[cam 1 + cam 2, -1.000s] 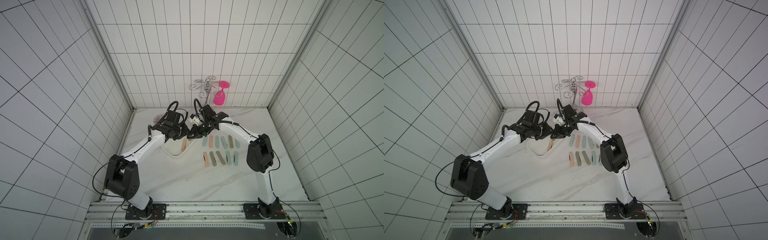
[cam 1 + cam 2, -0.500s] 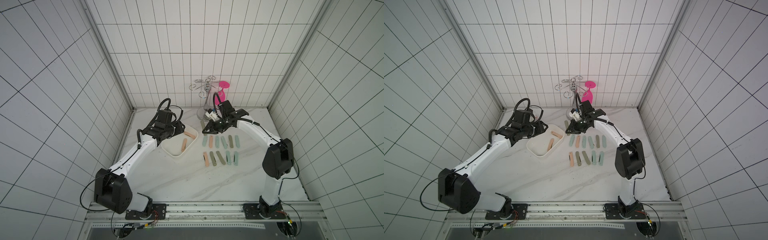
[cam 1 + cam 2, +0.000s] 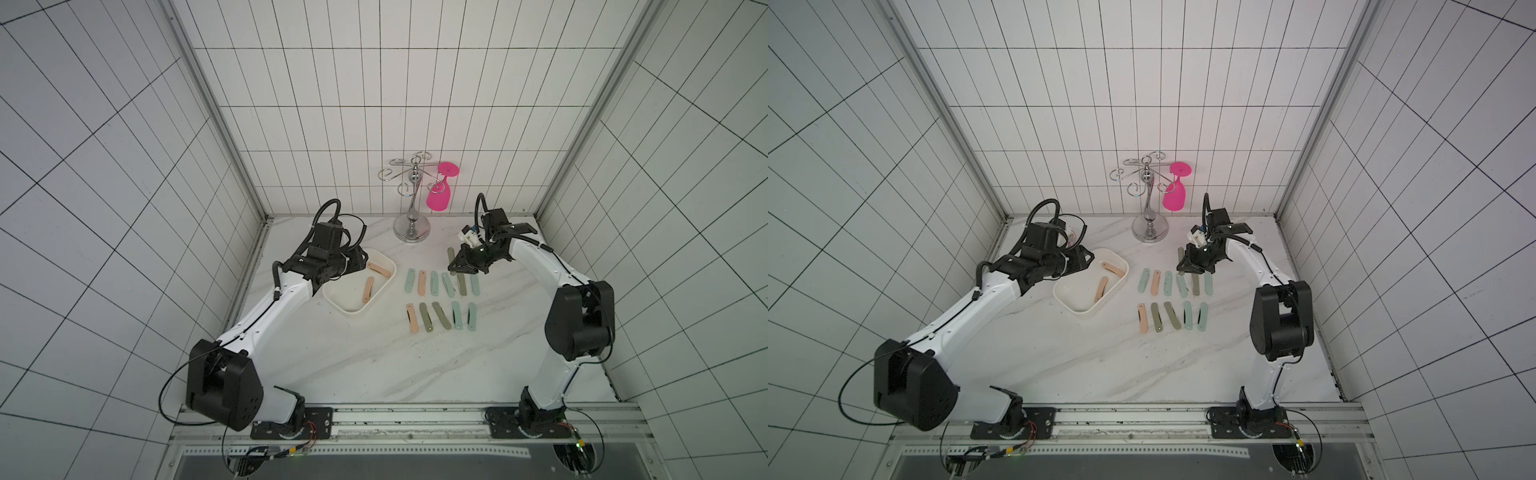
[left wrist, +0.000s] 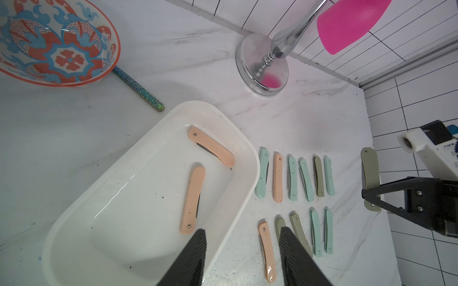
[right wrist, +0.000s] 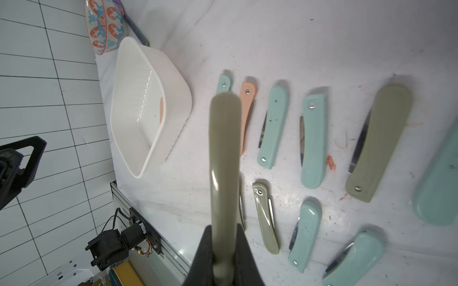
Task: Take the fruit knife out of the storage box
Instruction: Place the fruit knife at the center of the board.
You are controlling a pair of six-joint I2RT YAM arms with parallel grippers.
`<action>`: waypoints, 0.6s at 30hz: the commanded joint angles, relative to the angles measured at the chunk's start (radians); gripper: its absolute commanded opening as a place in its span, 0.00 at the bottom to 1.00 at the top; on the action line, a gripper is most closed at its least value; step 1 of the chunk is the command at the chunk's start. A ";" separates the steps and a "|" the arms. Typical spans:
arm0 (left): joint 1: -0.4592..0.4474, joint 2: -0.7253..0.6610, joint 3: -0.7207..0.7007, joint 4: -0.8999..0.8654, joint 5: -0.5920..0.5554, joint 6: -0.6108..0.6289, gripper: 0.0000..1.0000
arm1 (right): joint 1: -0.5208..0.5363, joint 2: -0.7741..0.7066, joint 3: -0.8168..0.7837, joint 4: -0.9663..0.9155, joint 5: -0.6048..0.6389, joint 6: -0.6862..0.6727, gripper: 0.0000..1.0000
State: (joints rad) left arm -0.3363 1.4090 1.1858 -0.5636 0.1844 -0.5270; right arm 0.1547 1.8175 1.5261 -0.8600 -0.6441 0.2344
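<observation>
The white storage box (image 3: 348, 300) (image 4: 124, 213) lies left of centre on the marble table, and two folded peach fruit knives (image 3: 368, 289) (image 3: 379, 270) rest inside it. In the left wrist view they show as a long one (image 4: 192, 199) and a slanted one (image 4: 211, 149). My left gripper (image 3: 360, 262) (image 4: 241, 231) hangs open and empty above the box's edge. My right gripper (image 3: 457, 269) (image 5: 224, 230) is shut on an olive-green folded fruit knife (image 5: 224, 161) (image 4: 369, 178), held above the far end of the knife rows.
Two rows of several folded knives, mint, peach and olive, lie right of the box (image 3: 440, 284) (image 3: 440, 318). A chrome glass stand (image 3: 411, 226) with a pink glass (image 3: 439, 197) stands at the back wall. A patterned bowl (image 4: 57, 42) and a patterned handle (image 4: 138, 89) sit behind the box.
The two grippers were close together over the box's far end. The right one has since swung right with the olive knife. The left one drew back left and opened wider.
</observation>
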 commanded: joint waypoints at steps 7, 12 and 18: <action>0.006 -0.006 -0.016 0.016 0.028 0.033 0.51 | -0.097 0.042 -0.007 -0.026 0.113 -0.047 0.00; 0.006 -0.007 -0.023 0.013 0.034 0.033 0.51 | -0.133 0.102 0.015 -0.023 0.172 -0.052 0.00; 0.006 -0.001 -0.035 0.016 0.057 0.030 0.51 | -0.162 0.177 0.054 -0.037 0.273 -0.075 0.00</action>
State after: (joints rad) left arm -0.3336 1.4090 1.1610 -0.5617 0.2230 -0.5110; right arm 0.0128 1.9659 1.5276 -0.8673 -0.4484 0.1967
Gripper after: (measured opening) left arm 0.511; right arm 0.117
